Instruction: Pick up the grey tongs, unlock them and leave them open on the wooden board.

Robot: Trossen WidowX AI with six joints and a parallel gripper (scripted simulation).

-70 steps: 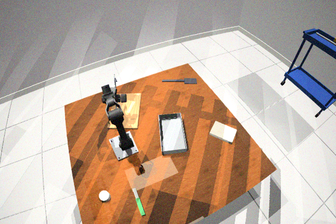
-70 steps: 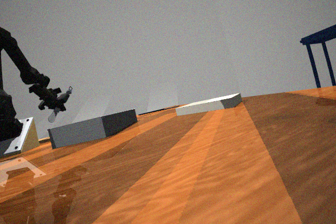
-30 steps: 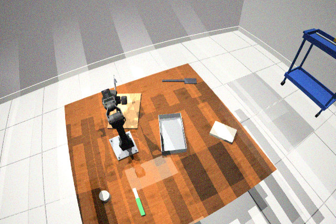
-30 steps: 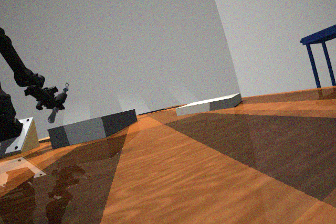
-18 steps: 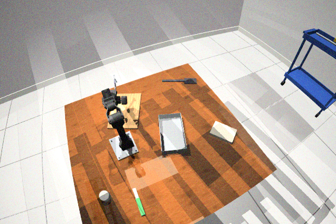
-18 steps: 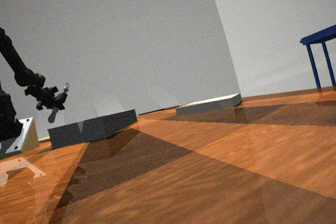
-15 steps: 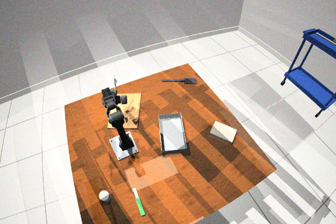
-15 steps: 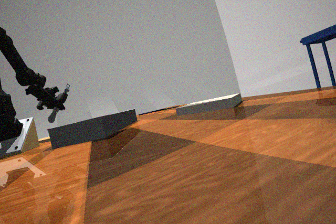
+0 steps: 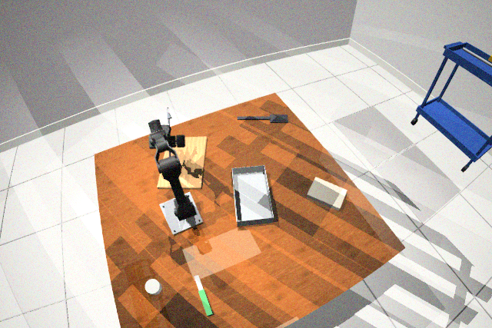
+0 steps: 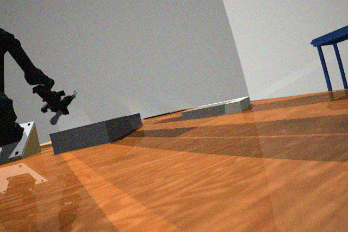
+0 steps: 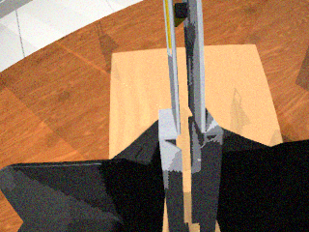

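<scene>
My gripper (image 9: 171, 132) (image 10: 63, 106) (image 11: 177, 124) is shut on the grey tongs (image 9: 168, 117) (image 10: 55, 118) (image 11: 201, 72). It holds them in the air, above the wooden board (image 9: 197, 146) (image 11: 137, 87). In the exterior view the tongs slant, with the small ring at the upper right and the wide tips at the lower left, pointing down. In the wrist view the two tong arms run close together with a narrow gap, and a black block sits between them near the top edge. Whether the lock is engaged cannot be told.
The roasting tin (image 9: 256, 222) (image 10: 80, 136) stands right of the arm's base. A dark spatula (image 9: 279, 118) lies at the back, a pale block (image 9: 324, 192) (image 10: 216, 111) at the right. A green-handled tool (image 9: 205, 302) and a white round object (image 9: 153, 286) are in front. A blue cart (image 9: 453, 126) stands beyond the table.
</scene>
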